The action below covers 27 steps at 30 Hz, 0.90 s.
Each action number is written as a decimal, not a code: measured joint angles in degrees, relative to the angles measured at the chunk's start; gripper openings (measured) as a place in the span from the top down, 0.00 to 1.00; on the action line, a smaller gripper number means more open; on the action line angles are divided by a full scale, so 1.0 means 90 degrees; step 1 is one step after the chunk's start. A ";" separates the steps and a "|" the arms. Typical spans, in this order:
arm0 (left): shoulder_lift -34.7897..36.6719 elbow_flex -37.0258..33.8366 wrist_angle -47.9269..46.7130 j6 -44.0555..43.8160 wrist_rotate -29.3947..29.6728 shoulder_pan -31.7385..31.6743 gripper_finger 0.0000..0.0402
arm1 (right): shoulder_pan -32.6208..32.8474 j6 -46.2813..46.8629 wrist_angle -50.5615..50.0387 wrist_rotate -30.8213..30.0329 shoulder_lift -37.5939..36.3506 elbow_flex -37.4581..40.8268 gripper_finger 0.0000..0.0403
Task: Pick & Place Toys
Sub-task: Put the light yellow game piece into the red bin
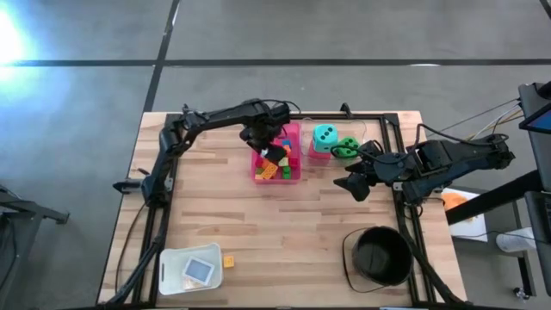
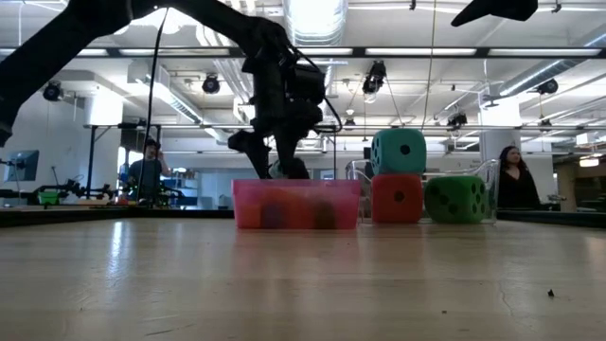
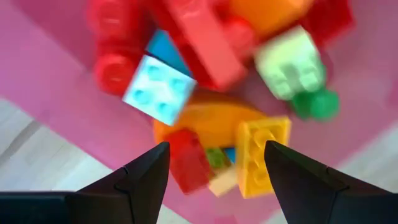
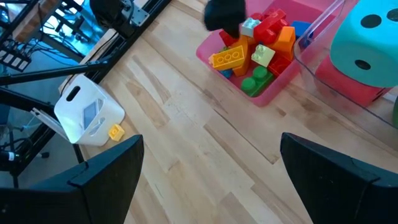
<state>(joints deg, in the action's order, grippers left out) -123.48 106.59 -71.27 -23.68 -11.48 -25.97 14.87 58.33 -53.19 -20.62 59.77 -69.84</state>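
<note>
The right gripper (image 4: 208, 171) hangs over bare table (image 4: 186, 155), its fingers (image 4: 106, 171) spread wide. Ahead sits the pink tray (image 4: 214, 62) heaped with bricks (image 4: 261, 40), the left gripper (image 4: 224, 15) dipping into it. A teal die (image 4: 367, 43) rests on a red die (image 4: 348, 81). A white container (image 4: 87, 115) has a yellow brick (image 4: 115, 131) beside it

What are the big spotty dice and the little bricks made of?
The teal die, red die and green die look soft, perhaps foam or matte plastic: rounded, dull. The bricks look like hard glossy plastic, with moulded studs.
</note>
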 joint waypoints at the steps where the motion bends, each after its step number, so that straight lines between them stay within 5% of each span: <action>1: 0.0039 0.0000 -0.0052 0.0238 -0.0030 0.0061 0.34 | 0.0000 0.0009 -0.0002 0.0001 0.0002 0.0000 0.08; 11: 0.0363 -0.0003 -0.1246 0.1644 -0.0009 0.0967 0.34 | 0.0000 0.0011 -0.0002 0.0002 0.0002 0.0000 0.08; 27: 0.0383 -0.0012 -0.2085 0.1303 0.0132 0.2945 0.34 | -0.0001 0.0001 -0.0002 0.0001 0.0002 0.0000 0.08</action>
<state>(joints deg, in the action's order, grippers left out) -120.03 106.48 -90.03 -11.95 -10.29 0.54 14.86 58.33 -53.21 -20.61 59.79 -69.84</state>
